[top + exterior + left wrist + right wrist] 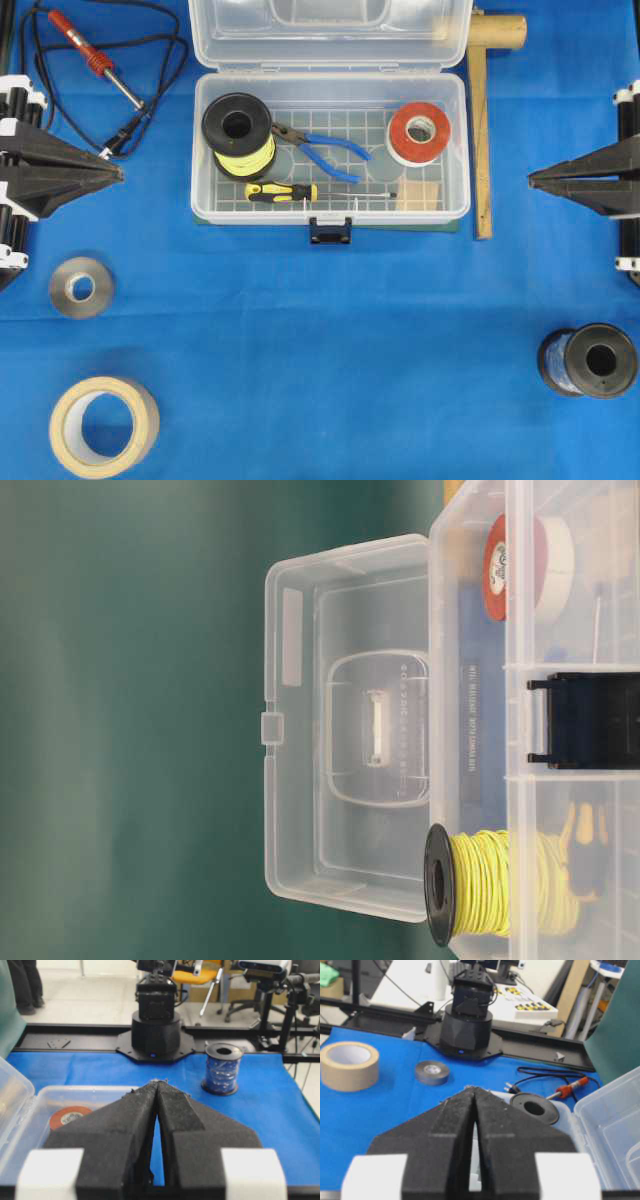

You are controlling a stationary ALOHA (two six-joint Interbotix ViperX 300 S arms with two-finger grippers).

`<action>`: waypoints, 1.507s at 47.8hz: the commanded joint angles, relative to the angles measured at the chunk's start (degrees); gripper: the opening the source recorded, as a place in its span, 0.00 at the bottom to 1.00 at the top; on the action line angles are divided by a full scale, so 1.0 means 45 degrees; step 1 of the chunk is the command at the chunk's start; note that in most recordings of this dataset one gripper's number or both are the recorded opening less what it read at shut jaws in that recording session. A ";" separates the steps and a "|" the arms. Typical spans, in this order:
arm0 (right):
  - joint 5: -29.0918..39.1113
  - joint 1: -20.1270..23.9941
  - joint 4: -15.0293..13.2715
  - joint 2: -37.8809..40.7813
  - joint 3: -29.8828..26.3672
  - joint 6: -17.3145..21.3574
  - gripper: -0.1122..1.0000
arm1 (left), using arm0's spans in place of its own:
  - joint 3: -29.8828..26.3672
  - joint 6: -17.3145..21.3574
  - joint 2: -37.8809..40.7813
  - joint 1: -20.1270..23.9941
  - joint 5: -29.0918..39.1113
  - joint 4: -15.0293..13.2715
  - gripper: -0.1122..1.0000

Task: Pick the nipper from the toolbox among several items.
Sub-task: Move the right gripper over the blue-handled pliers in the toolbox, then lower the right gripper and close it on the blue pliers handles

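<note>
Your toolbox (200, 150) sits lid-open; inside you've got the yellow wire spool (238, 135) at left, the red tape roll (418, 132) at right, the screwdriver (285, 192) along the front wall, the wooden block (418, 196) front right. The nipper (318, 150) lies mid-box, dark tips touching the spool, blue handles splayed rightward. Left gripper (120, 173) and right gripper (530, 180) both closed, empty, well apart from the box.

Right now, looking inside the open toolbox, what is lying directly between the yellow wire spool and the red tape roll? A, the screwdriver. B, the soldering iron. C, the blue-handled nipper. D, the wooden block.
C: in the overhead view the nipper lies across the middle of the toolbox, its dark jaws beside the yellow wire spool and its blue handles reaching toward the red tape roll.
</note>
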 commanded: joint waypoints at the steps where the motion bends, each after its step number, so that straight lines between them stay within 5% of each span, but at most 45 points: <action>1: -0.0059 -0.0078 0.0059 0.0117 -0.0391 0.0117 0.10 | -0.0215 0.0039 0.0059 -0.0039 -0.0156 -0.0391 0.10; 15: 0.2617 -0.1426 0.0098 0.2637 -0.2578 0.0391 0.10 | -0.0215 0.0039 0.0176 -0.0039 -0.0098 -0.0391 0.10; 32: 0.6426 -0.3086 -0.0254 0.7969 -0.6602 0.0234 0.11 | -0.0195 -0.0078 0.0215 -0.0039 -0.0156 -0.0410 0.10; 47: 0.8535 -0.3750 -0.0723 1.2070 -0.9355 0.0195 0.79 | -0.0195 -0.0137 0.0234 -0.0020 -0.0098 -0.0430 0.10; 54: 0.8398 -0.3848 -0.0723 1.3594 -0.9883 0.0195 0.70 | -0.0156 -0.0137 0.0254 -0.0039 -0.0098 -0.0430 0.10; 72: 0.7617 -0.3887 -0.0527 1.5664 -1.0234 0.0234 0.70 | -0.0078 -0.0117 0.0254 -0.0039 -0.0098 -0.0449 0.10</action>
